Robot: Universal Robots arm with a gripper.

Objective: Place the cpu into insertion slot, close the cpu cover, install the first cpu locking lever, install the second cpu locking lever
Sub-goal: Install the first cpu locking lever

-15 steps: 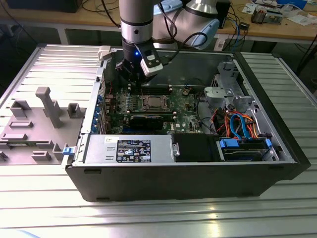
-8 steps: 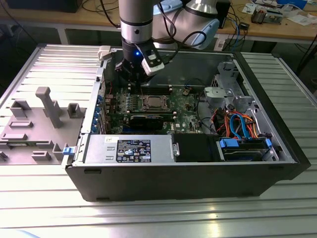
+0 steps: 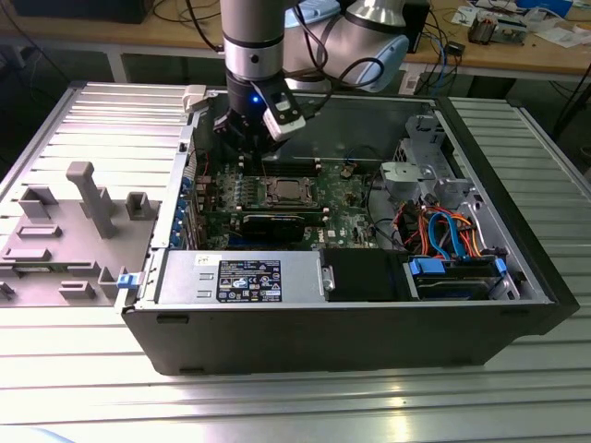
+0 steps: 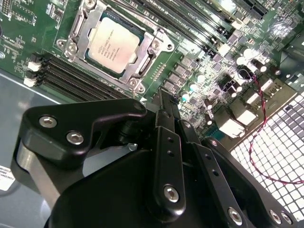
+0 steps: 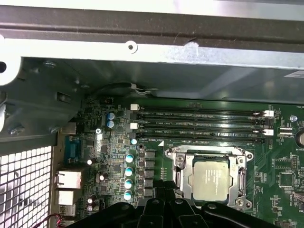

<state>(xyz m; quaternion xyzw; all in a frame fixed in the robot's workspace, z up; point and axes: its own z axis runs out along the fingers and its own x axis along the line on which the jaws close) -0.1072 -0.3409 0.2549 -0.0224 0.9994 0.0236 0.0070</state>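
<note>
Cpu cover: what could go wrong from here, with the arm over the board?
1. The gripper hangs beside the cover, close to the capacitors. A sideways slip could strike them.
2. The cover lies over the cpu, but I cannot tell whether it is latched. If it is not, it could lift.

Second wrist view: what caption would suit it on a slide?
The black claw hangs over the green motherboard, near the cpu framed by its silver cpu cover.
</note>
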